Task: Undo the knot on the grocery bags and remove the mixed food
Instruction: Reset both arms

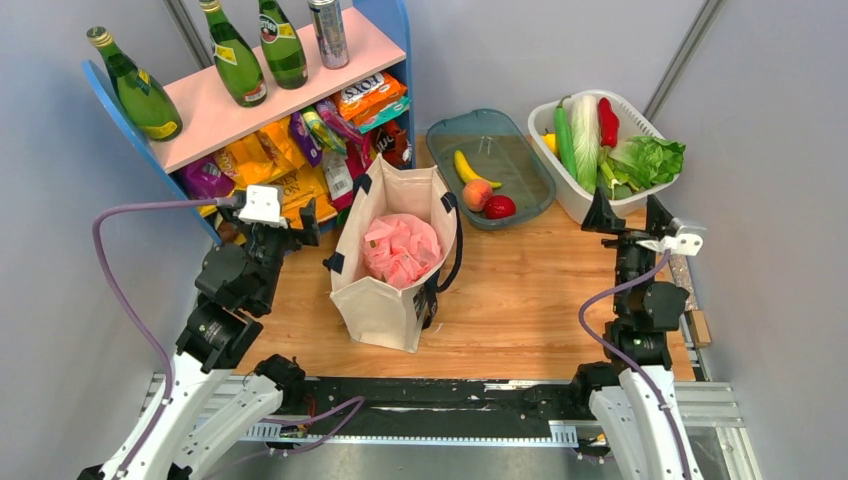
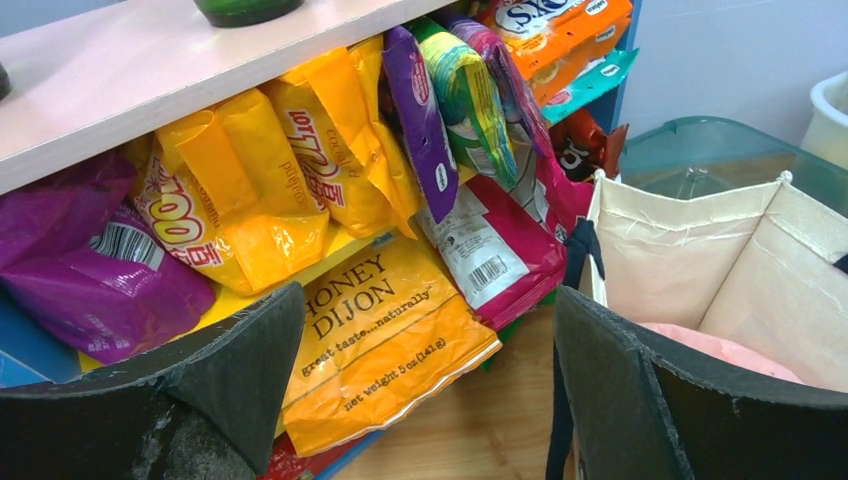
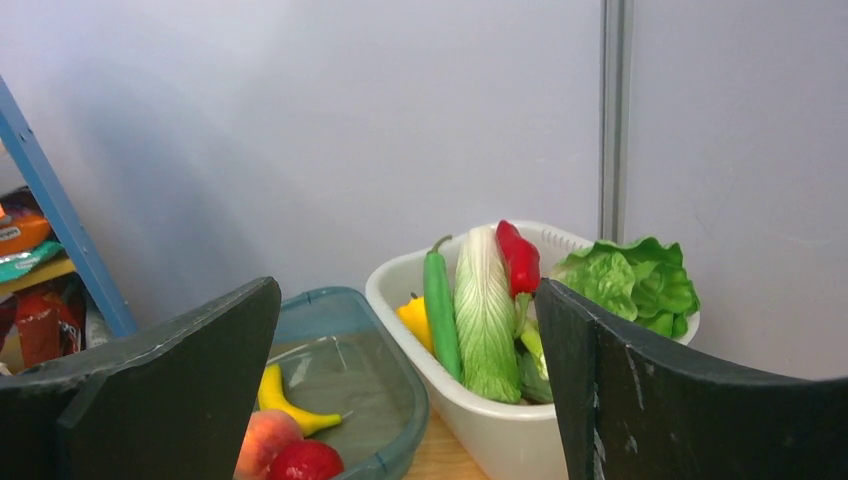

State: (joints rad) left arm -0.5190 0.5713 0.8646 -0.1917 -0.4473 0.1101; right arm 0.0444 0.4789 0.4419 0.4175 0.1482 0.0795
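Observation:
The cream canvas tote (image 1: 385,300) stands upright mid-table with the crinkled pink plastic bag (image 1: 402,248) inside it; I cannot make out the knot among the folds. My left gripper (image 1: 300,228) is open just left of the tote, by the shelf; in its wrist view (image 2: 428,300) the tote wall (image 2: 680,250) and a bit of the pink bag (image 2: 735,350) show on the right. A banana (image 1: 470,168), peach (image 1: 476,193) and red fruit (image 1: 500,207) lie in the teal tray (image 1: 515,140). My right gripper (image 1: 626,216) is open and empty near the white basket (image 1: 580,205).
The basket holds a cucumber (image 3: 438,310), pale cabbage (image 3: 485,320), red pepper (image 3: 518,255) and lettuce (image 3: 635,285). A blue and pink shelf (image 1: 300,75) at the back left carries green bottles (image 1: 238,65) above crisp packets (image 2: 385,330). Grey walls close in on both sides.

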